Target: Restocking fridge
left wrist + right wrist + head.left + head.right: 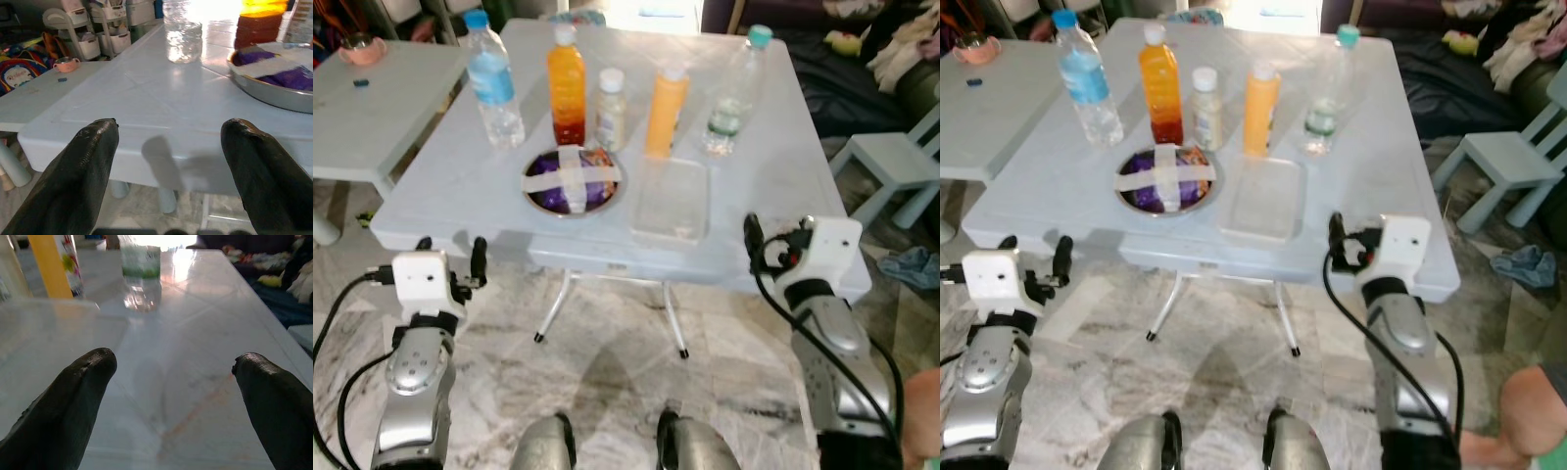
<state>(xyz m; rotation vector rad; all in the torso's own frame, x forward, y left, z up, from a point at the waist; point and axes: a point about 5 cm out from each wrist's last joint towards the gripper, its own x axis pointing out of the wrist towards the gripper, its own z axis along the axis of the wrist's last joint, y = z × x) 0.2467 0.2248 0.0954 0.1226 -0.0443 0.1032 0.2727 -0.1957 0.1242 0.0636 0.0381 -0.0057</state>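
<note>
Two grippers, the left gripper [450, 257] and the right gripper [781, 238], hover with fingers spread apart and empty at the near edge of the smooth pale tabletop [450, 191]. Nothing appears stocked yet: five plastic bottles stand in a row, from the blue-capped water bottle [493, 80] to the green-capped bottle [736, 90], behind a taped round metal bowl [572, 180] and a clear rectangular lidded container [672, 200].

Head stereo pair looks down over table [450, 186]; both wrist cams sit low at its near edge, facing across.
</note>
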